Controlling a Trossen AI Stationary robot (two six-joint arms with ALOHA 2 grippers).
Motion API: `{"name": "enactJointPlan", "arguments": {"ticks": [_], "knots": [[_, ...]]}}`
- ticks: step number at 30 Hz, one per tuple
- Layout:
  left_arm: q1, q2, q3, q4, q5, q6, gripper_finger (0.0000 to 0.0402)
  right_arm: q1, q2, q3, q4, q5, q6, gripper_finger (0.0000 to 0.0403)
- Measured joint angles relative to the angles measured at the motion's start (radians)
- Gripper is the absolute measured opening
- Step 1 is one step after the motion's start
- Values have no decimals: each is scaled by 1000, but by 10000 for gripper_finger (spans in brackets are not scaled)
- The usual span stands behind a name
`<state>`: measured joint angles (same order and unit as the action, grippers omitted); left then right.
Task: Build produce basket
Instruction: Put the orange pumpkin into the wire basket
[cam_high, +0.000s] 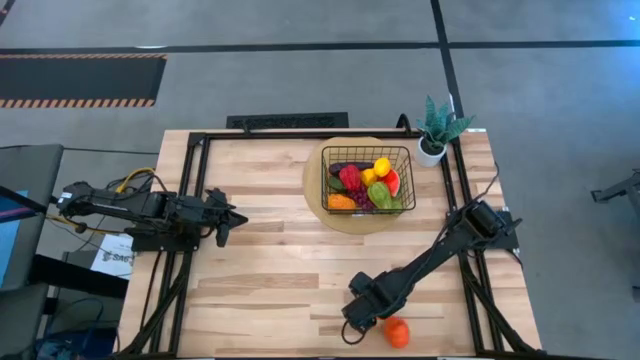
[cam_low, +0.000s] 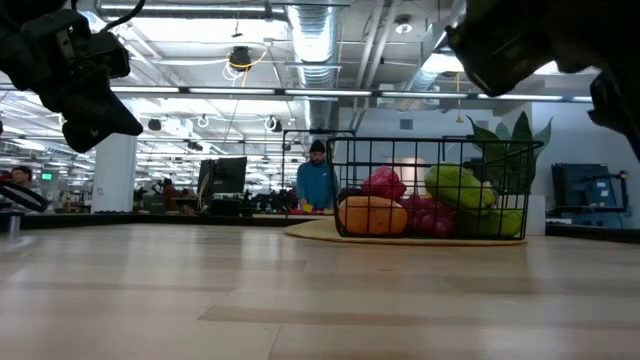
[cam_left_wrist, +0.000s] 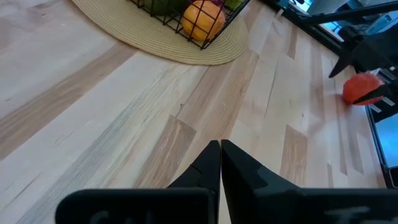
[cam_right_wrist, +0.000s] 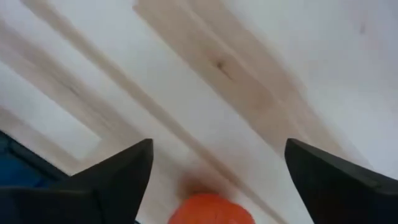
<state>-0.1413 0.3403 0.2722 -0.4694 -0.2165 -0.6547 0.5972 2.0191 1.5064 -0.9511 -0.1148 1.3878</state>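
The black wire basket (cam_high: 327, 178) stands on a round tan mat at the far right and holds several pieces of produce, among them a yellow one (cam_high: 382, 166), a red one (cam_high: 350, 177) and a green one (cam_high: 379, 195). One orange fruit (cam_high: 397, 332) lies on the table near the front edge. My right gripper (cam_right_wrist: 217, 144) hangs open just to the left of it and a little behind it, pointing down, the fruit (cam_right_wrist: 210, 210) not yet between its fingers. My left gripper (cam_left_wrist: 220, 144) is shut on nothing, raised over the table's left part (cam_high: 238, 217).
A potted green plant (cam_high: 437, 128) stands at the far right corner beside the basket. The mat (cam_high: 312, 205) juts out past the basket's near side. Black frame rails (cam_high: 195, 190) run along the table's left, right and far edges. Bare wood lies between the two arms.
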Motion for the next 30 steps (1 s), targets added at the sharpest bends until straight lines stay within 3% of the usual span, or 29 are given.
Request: {"name": "enactJointPlan", "arguments": {"ticks": [4,9,20,30], "knots": [[0,0,0,-16,0,0,0,-3,-1,0,-17,-22,-16,371],[0,0,0,-19,0,0,0,2,-1,0,-56,-111,-7,394],[0,0,0,-21,0,0,0,24,-59,1,-226,-167,12,397],[0,0,0,-21,0,0,0,108,-70,1,-182,-227,79,399]]}}
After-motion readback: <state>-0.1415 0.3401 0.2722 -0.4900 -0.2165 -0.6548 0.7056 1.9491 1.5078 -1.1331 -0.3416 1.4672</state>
